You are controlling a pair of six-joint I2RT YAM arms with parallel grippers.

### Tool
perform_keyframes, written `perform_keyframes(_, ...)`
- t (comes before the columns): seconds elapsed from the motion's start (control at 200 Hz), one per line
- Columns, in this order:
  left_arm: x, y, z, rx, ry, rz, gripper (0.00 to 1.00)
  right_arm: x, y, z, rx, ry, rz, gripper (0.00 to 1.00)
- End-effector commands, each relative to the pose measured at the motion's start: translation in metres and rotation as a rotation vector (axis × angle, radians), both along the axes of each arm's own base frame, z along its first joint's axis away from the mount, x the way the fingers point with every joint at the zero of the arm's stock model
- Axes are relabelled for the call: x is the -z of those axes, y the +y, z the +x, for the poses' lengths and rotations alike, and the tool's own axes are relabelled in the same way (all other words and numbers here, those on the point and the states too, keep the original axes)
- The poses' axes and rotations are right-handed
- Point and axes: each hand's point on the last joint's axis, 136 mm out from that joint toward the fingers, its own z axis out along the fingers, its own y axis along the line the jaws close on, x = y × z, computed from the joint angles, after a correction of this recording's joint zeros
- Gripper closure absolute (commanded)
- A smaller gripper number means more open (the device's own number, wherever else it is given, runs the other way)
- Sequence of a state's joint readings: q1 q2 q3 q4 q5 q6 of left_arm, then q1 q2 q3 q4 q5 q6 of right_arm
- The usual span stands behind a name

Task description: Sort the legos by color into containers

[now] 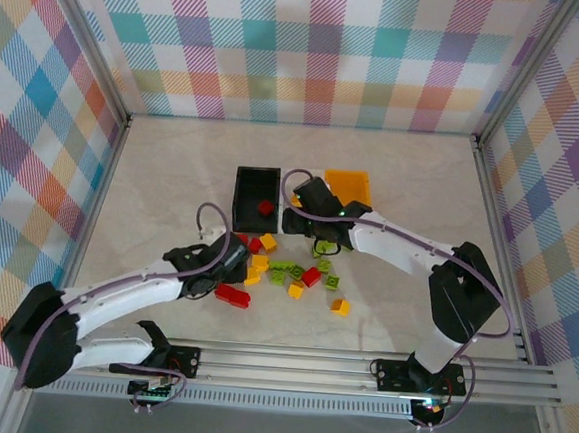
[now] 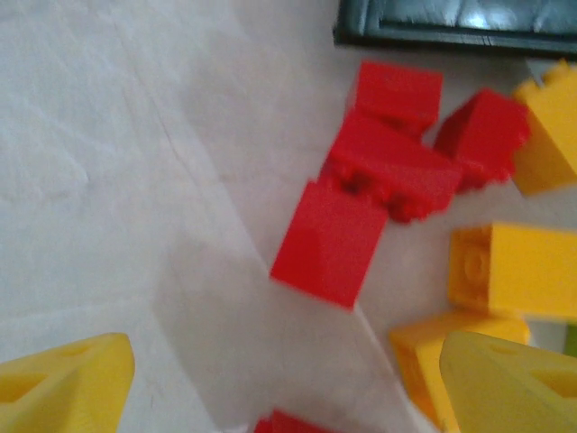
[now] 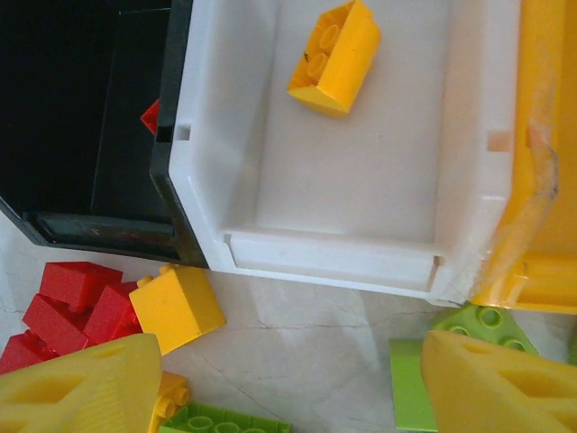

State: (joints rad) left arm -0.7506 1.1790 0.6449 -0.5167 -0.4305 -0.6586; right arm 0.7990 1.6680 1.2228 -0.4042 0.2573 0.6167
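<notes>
We are judging it early; one red brick (image 1: 265,208) sitting in black bin (image 1: 255,182), one yellow brick (image 3: 334,59) in white bin (image 3: 361,180); other legos (image 1: 290,273) lying on the surface (image 1: 171,187); left tool (image 2: 288,383) and right tool (image 3: 293,388) gaping empty.

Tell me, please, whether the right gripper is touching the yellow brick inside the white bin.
Apart. The right wrist view shows the yellow brick lying in the white bin, with that bin's near wall between it and the right gripper.
</notes>
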Motion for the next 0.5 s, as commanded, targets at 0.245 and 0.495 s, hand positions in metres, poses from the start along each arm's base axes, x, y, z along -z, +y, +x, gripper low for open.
perform_keyframes(0.245, 0.027, -0.009, 0.042, 0.009, 0.039, 0.097, 0.23, -0.034, -0.009, 0.004, 0.049, -0.088, 0.055, 0.23)
perform_keyframes(0.495, 0.045, -0.009, 0.043, 0.009, 0.080, 0.108, 0.40, -0.043, -0.014, 0.004, 0.062, -0.110, 0.052, 0.23)
